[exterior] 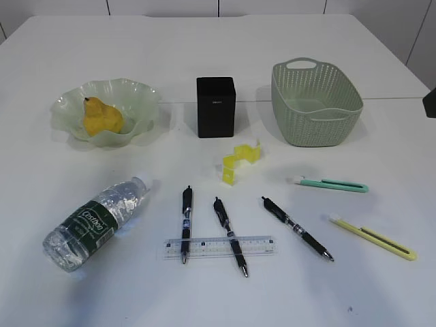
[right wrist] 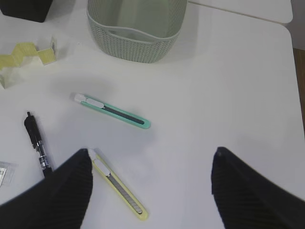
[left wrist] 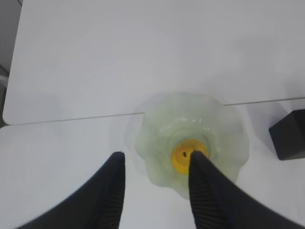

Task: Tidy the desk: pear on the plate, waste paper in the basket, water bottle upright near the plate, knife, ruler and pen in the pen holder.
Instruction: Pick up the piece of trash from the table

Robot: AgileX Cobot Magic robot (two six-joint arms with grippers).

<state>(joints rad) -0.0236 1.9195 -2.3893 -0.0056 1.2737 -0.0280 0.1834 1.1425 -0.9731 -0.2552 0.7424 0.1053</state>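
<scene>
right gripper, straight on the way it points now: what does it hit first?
Probably bare desk. The right gripper stands open over white tabletop; the yellow knife lies by its left finger, the teal knife farther ahead-left. Depth is unclear.

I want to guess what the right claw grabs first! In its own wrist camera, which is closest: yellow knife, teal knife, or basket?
1. Yellow utility knife: lowest, beside the right gripper's left finger.
2. Teal utility knife: mid-picture.
3. Sage-green basket: top, farthest.

White panelled wall (exterior: 218,7) behind – thin dark seams, even light.
</scene>
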